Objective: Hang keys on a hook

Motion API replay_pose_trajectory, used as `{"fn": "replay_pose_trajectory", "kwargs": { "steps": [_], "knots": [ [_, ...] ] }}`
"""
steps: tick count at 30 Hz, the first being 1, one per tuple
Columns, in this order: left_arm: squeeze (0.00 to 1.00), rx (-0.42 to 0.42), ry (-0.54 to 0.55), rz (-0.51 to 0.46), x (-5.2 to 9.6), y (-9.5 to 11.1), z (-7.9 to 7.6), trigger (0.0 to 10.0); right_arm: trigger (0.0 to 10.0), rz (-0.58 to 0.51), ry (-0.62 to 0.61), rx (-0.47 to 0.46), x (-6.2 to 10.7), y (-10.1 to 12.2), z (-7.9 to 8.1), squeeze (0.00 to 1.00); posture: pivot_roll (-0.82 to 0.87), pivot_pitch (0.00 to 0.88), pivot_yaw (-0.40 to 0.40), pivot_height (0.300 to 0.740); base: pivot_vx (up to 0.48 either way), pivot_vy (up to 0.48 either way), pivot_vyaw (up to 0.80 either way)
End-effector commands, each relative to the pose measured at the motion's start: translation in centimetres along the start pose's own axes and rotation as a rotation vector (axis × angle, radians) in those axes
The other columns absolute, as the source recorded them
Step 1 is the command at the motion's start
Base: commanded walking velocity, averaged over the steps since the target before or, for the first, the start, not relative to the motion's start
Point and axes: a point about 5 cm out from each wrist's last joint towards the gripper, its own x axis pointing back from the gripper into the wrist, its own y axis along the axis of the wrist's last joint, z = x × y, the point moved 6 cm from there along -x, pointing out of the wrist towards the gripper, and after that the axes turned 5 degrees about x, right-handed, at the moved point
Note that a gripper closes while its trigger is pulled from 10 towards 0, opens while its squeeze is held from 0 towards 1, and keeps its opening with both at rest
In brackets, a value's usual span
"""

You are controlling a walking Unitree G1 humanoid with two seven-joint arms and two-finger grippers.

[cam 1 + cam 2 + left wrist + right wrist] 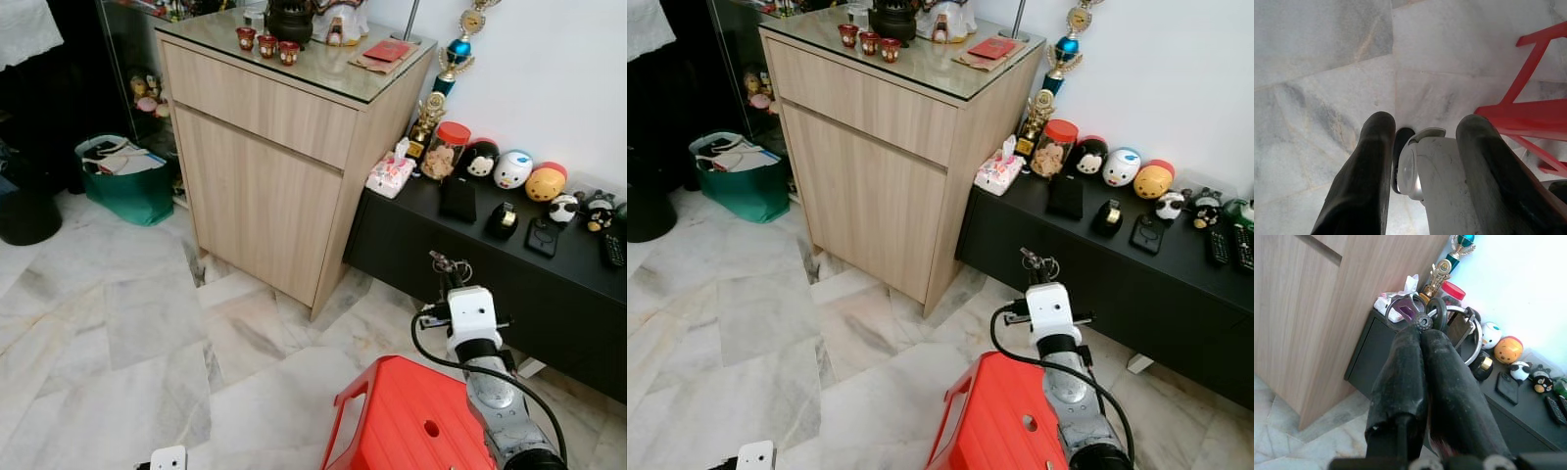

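A bunch of keys on metal rings (1436, 312) sticks out from the tips of my right gripper (1422, 330), which is shut on it. In the left eye view the keys (447, 262) sit at the top of the raised right gripper (451, 279), in front of the black low sideboard (573, 294). My left gripper (1422, 132) hangs low over the marble floor. It is open, its black fingers (1369, 171) either side of a white rounded part of the robot.
A tall wooden cabinet (265, 166) stands to the left of the sideboard, against a white wall. Figurines, a tissue pack (390, 174) and trophies sit on the sideboard. A red plastic stool (402, 421) is right below my right arm. A green bag (127, 181) stands far left.
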Motion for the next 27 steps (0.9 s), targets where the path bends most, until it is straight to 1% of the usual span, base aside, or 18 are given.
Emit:
{"fn": "replay_pose_trajectory", "kwargs": {
  "steps": [1, 18, 27],
  "knots": [
    [0.0, 0.004, -0.006, 0.016, 0.16, -0.72, -0.2, 10.0, 10.0, 0.015, -0.032, -0.014, -0.13, -0.23, -0.82, 0.0, 0.08, 0.0, -0.13, 0.718, -0.244, 0.0, 0.0],
    [0.0, -0.014, -0.013, 0.018, 0.22, -0.83, -0.11, 10.0, 10.0, 0.016, -0.044, -0.013, -0.33, -0.12, -0.97, 0.0, 0.08, 0.0, -0.123, 0.718, -0.271, 0.0, 0.0],
    [0.0, -0.021, -0.006, 0.017, 0.21, -0.76, 0.02, 10.0, 10.0, 0.022, -0.053, -0.013, -0.35, -0.22, -1.03, 0.0, 0.08, 0.0, -0.123, 0.718, 0.0, 0.0, 0.0]
  ]
}}
